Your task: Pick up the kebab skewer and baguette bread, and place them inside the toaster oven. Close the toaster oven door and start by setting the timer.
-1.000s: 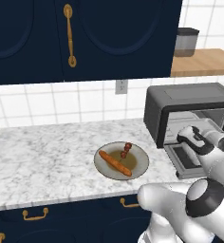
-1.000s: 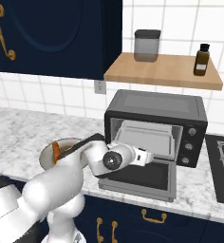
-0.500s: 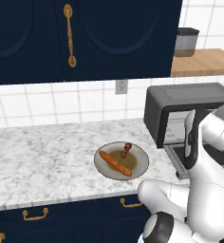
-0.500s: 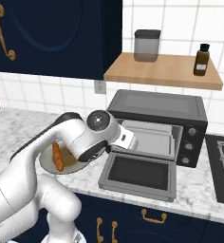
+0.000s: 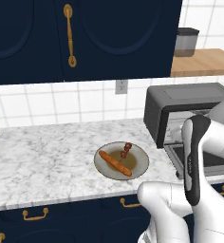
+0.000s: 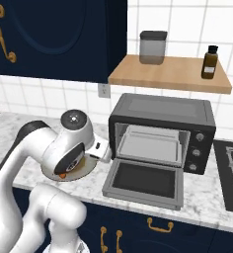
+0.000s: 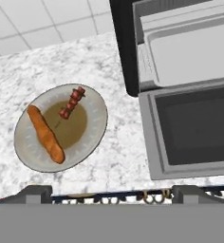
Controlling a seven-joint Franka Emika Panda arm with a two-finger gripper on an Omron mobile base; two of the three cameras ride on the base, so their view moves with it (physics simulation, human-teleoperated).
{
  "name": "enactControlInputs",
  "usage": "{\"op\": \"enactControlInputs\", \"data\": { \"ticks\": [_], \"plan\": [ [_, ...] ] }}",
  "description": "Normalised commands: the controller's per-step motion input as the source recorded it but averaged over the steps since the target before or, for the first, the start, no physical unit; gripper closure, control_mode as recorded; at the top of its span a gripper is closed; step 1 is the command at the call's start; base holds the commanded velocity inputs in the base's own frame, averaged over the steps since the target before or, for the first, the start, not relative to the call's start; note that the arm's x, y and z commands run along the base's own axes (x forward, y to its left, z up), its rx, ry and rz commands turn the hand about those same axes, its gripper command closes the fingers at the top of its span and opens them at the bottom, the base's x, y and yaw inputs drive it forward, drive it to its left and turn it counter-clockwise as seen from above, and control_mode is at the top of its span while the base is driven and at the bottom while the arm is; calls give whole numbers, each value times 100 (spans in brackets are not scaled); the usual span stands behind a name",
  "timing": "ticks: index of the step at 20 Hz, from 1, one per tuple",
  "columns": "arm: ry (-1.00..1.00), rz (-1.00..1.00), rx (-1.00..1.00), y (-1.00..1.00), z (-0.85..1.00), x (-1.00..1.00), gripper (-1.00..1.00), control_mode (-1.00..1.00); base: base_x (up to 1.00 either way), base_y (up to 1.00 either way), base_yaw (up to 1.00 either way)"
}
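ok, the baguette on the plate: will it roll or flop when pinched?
The baguette bread looks like one slim, round loaf with tapered ends, so it probably stays stiff but may roll. It lies flat on the plate, apart from the kebab skewer, so a nudge likely slides it. It is probably light for its length.

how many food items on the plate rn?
2. The baguette lies along the plate's left side in the hand view; the kebab skewer sits beside it, nearer the toaster oven. Nothing seems hidden, though the arm covers much of the plate in the right base view.
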Motion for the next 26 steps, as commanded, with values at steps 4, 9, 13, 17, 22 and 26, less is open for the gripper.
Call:
{"op": "enactControlInputs", "data": {
  "ticks": [4, 9, 13, 17, 22, 26],
  "plan": [
    [25, 24, 0, 100, -32, 12, -100, -100, 0, 0, 0],
    [6, 24, -4, 100, -19, 37, -100, -100, 0, 0, 0],
    [5, 15, -2, 100, -24, 62, -100, -100, 0, 0, 0],
    [27, 6, -6, 75, -57, 17, -100, -100, 0, 0, 0],
    [18, 6, -4, 20, -43, 15, -100, -100, 0, 0, 0],
    [19, 1, -14, -17, -50, 40, -100, -100, 0, 0, 0]
  ]
}}
